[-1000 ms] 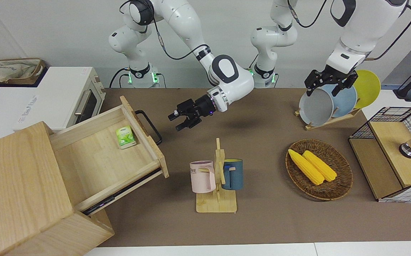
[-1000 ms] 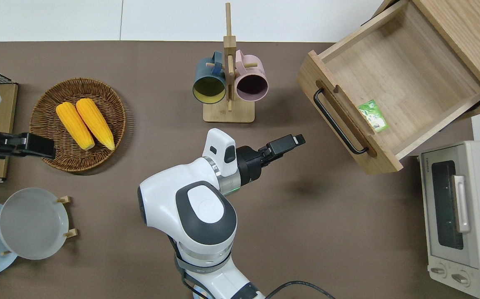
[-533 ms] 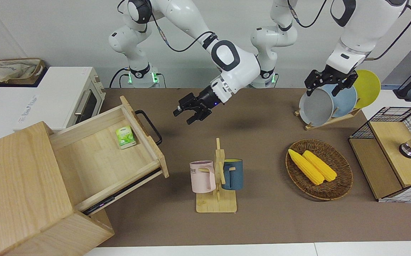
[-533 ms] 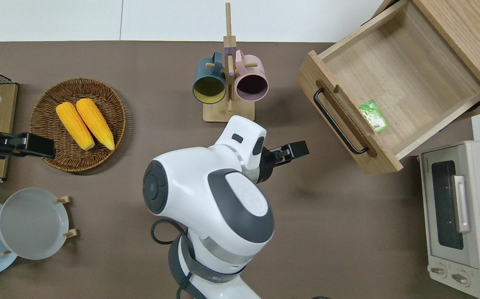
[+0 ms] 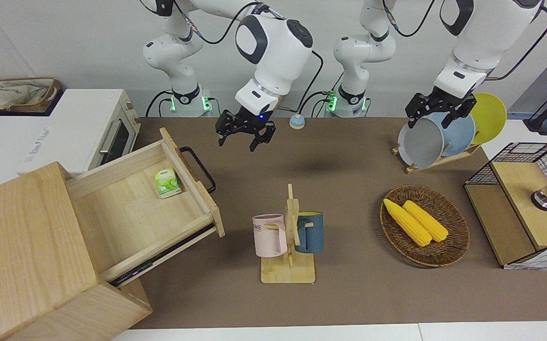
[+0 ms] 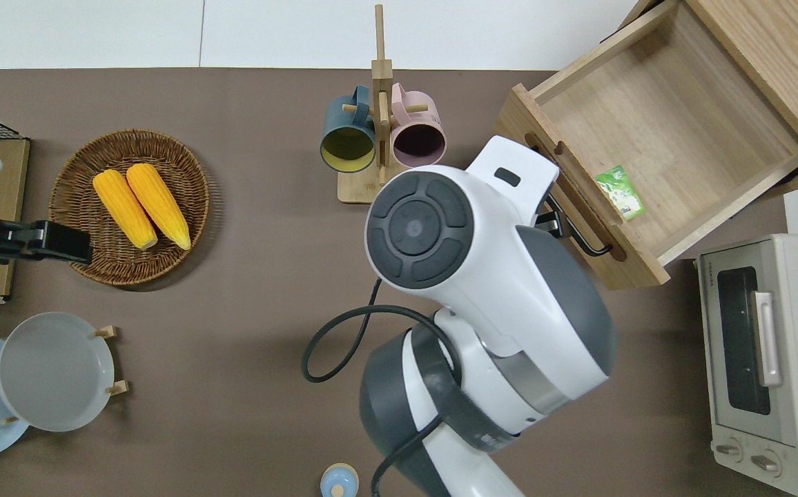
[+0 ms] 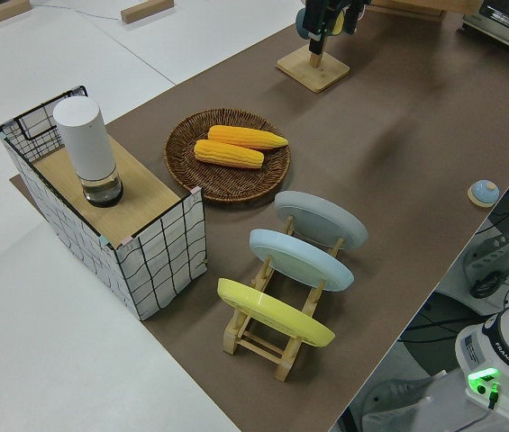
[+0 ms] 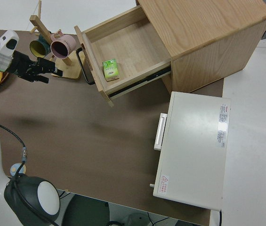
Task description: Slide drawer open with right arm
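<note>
the right gripper (image 5: 246,134), fingers spread and empty, has pulled up and away from the handle (image 5: 198,168), which lies at its 8 o'clock in the front view. the drawer (image 5: 138,208) stands fully out of the cabinet (image 5: 22,246), a green packet (image 5: 166,182) inside. the opening looks done; the left arm is parked.

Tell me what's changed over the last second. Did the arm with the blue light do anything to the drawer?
No. The right arm folded up and pulled back toward the robots, swinging its claw from reaching sideways toward the handle to pointing down at the table; it holds nothing, fingers apart. A small blue bell is now uncovered. The drawer stayed pulled out, with the green packet inside. The left arm stayed parked.
</note>
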`<state>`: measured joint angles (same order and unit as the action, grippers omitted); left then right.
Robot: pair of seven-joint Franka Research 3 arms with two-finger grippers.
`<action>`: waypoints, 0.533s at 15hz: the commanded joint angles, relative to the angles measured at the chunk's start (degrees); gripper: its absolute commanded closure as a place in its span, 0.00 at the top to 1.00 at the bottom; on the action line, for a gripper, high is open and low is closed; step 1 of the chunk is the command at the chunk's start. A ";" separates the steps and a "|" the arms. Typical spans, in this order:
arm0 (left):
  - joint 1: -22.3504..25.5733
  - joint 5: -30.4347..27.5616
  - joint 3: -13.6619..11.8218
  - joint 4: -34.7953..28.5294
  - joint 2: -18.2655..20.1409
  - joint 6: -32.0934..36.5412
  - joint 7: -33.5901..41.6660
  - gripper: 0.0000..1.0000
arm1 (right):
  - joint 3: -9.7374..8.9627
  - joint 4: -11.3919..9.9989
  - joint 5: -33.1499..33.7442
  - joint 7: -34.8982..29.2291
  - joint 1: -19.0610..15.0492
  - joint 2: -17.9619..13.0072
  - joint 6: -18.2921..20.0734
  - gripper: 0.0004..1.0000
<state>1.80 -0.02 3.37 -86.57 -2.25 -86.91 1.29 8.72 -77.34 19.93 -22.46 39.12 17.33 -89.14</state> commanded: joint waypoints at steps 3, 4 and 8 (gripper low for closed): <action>0.31 0.98 0.40 1.49 -0.65 1.13 0.56 0.99 | -1.51 -1.15 -10.77 5.58 -8.70 -4.41 -3.32 0.99; 0.31 0.98 0.40 1.49 -0.65 1.13 0.56 0.99 | -2.56 -1.15 -12.70 6.81 -11.15 -4.93 -3.32 0.99; 0.31 0.98 0.40 1.40 -0.65 1.13 0.56 0.99 | -4.33 -1.49 -18.16 12.16 -17.84 -7.05 -3.24 0.99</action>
<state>1.80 -0.02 3.37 -86.57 -2.25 -86.91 1.29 6.23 -77.32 6.08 -15.15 25.94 12.56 -91.29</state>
